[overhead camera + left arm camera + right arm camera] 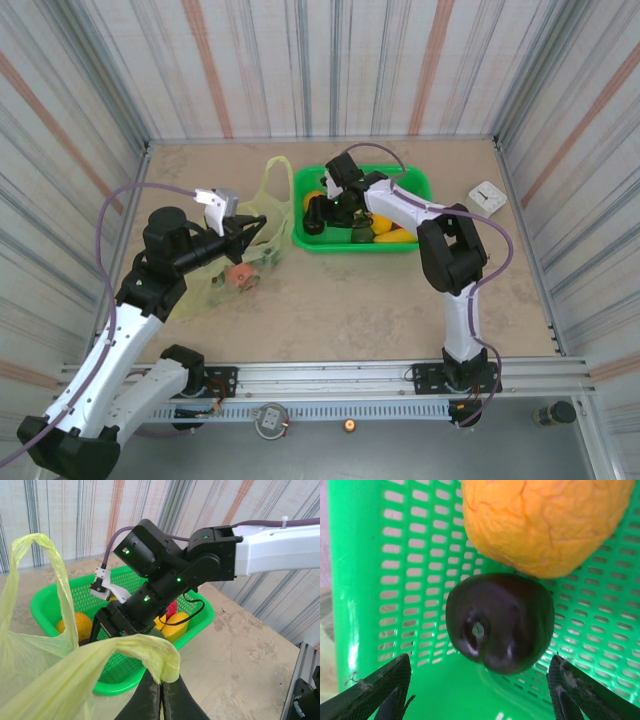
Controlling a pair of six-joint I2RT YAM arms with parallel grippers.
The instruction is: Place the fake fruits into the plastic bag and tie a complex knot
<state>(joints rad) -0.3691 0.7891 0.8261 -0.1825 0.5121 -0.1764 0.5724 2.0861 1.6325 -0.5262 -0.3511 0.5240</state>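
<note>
The plastic bag (268,205) lies left of the green basket, its yellow-green film raised at one handle. My left gripper (256,230) is shut on that handle (161,661), the jaws (161,690) pressed together under the bunched film. A pink-red fruit (240,274) shows through the bag's lower part. My right gripper (318,216) reaches down into the basket's left end and stands open (480,687). A dark brown fruit (500,622) sits between and just beyond its fingers (375,692), untouched. An orange fruit (545,520) rests against it behind.
The rigid green basket (415,178) holds yellow, orange and red fruits (176,625). Its mesh wall (365,560) rises close on my right gripper's left. A small white object (488,196) lies at the right. Striped walls enclose the table.
</note>
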